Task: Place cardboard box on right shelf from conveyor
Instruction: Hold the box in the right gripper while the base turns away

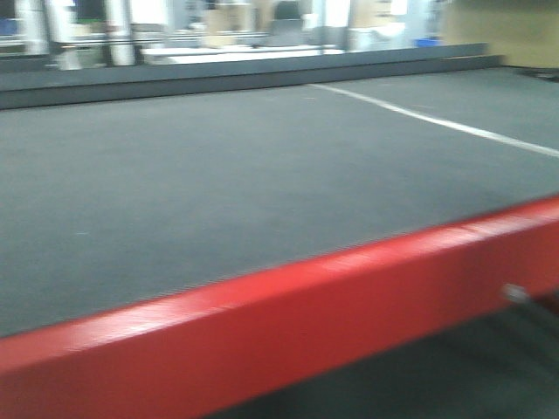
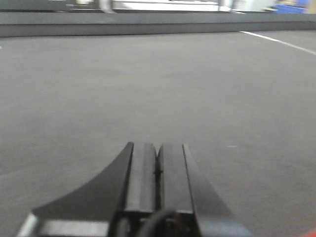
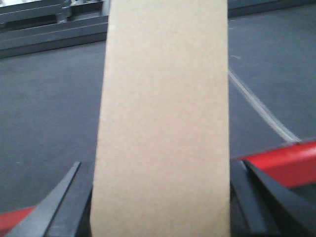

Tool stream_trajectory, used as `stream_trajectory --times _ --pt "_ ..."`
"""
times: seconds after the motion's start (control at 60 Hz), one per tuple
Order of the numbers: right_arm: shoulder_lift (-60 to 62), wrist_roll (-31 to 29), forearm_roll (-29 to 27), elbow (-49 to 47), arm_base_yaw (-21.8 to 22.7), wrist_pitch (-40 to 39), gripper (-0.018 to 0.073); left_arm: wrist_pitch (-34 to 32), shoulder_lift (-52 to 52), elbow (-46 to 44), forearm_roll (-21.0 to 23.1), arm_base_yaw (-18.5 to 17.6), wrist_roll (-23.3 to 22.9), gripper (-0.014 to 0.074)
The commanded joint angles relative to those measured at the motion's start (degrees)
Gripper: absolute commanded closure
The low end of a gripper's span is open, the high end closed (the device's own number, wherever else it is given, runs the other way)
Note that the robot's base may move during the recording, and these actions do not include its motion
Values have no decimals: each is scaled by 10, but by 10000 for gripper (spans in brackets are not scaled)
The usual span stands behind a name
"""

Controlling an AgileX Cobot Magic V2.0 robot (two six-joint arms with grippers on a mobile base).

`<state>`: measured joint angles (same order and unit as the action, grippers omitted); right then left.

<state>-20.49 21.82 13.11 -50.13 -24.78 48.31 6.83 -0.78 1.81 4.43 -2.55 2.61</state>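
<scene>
The cardboard box (image 3: 163,123), plain tan and narrow, fills the middle of the right wrist view, and my right gripper (image 3: 160,165) is shut on it, with one dark finger pressed against each long side. It hangs over the near edge of the conveyor, above the dark grey belt (image 3: 49,98) and the red frame (image 3: 281,163). My left gripper (image 2: 158,148) is shut on nothing, low over the bare belt (image 2: 148,84). The front view shows only the belt (image 1: 218,175) and its red frame (image 1: 306,314), no gripper and no box. The right shelf is out of view.
A white line (image 1: 437,122) crosses the belt at the right. A raised grey edge (image 1: 218,74) bounds the far side. Beyond it are blurred workshop furniture and a blue bin (image 1: 428,41).
</scene>
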Motion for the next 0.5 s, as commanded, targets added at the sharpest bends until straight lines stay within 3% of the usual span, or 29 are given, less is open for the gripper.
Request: stream_trajectory --times 0.0,0.483 --pt "-6 -7 16 -15 3 -57 401 -49 -8 5 3 -4 0 712" --pt "-6 -7 16 -15 3 -57 401 -49 -8 5 3 -4 0 713"
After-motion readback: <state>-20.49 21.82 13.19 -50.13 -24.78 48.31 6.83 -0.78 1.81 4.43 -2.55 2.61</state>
